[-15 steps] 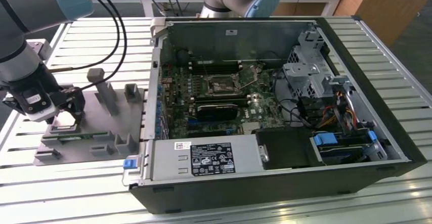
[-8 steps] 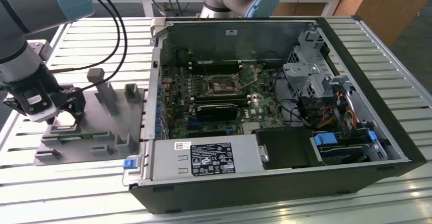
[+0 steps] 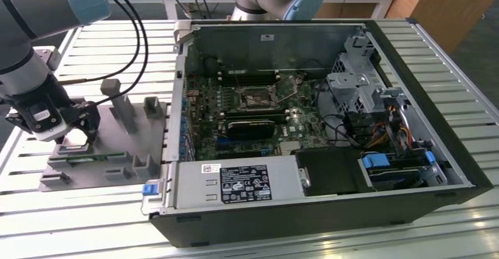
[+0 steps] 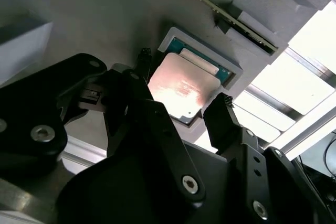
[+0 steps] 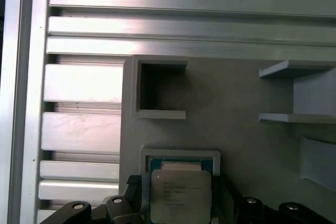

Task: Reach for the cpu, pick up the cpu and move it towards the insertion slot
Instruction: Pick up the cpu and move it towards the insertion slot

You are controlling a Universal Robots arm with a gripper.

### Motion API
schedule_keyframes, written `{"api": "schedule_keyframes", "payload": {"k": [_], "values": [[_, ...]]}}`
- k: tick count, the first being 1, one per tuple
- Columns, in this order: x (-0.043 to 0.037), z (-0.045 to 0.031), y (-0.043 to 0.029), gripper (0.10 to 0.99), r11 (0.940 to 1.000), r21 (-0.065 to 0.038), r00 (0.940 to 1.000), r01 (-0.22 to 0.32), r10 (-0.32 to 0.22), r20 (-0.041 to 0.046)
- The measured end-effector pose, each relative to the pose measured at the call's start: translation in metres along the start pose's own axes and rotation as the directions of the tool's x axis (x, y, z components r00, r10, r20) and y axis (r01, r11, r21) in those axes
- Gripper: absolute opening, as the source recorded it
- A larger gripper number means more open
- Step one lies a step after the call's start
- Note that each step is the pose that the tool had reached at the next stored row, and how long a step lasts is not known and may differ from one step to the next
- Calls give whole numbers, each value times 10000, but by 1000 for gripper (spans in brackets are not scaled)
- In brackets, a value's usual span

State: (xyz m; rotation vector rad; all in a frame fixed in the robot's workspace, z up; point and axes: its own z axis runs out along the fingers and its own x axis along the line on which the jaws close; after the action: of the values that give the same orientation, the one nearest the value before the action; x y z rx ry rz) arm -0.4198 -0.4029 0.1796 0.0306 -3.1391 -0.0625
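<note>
The cpu [image 4: 181,90], a small square chip with a silvery top, lies in a shallow square pocket of the grey plastic fixture [image 3: 125,124] at the exterior view's left. My gripper [image 4: 184,78] is low over that pocket, and its two black fingers [image 4: 223,109] stand open on either side of the cpu [image 5: 181,192]. In the second wrist view the chip sits slightly askew over the pocket rim. I cannot tell whether it has left the pocket floor. The insertion slot [image 3: 255,98], a square metal-framed socket on the green board, lies inside the open computer case, well off to the exterior view's right of my gripper [image 3: 76,142].
A narrow green memory stick [image 3: 95,155] lies in the fixture beside the cpu pocket. Upright grey posts [image 3: 111,87] rise from the fixture. The tall case wall [image 3: 179,95] stands between fixture and board. Inside are a black card [image 3: 248,128], cables and drive cages.
</note>
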Motion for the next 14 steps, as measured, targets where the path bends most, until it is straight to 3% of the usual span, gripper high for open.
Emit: {"api": "schedule_keyframes", "payload": {"k": [4, 5, 9, 14], "values": [[-4, 0, 0, 667, 10000, 0, 10000, 0, 0, 0], [-5, 0, 0, 592, 10000, 0, 10000, 0, 0, 1], [-5, -1, 0, 545, 10000, 0, 10000, 0, 0, 0], [-5, -2, 0, 545, 10000, -1, 10000, 0, 0, 1]]}}
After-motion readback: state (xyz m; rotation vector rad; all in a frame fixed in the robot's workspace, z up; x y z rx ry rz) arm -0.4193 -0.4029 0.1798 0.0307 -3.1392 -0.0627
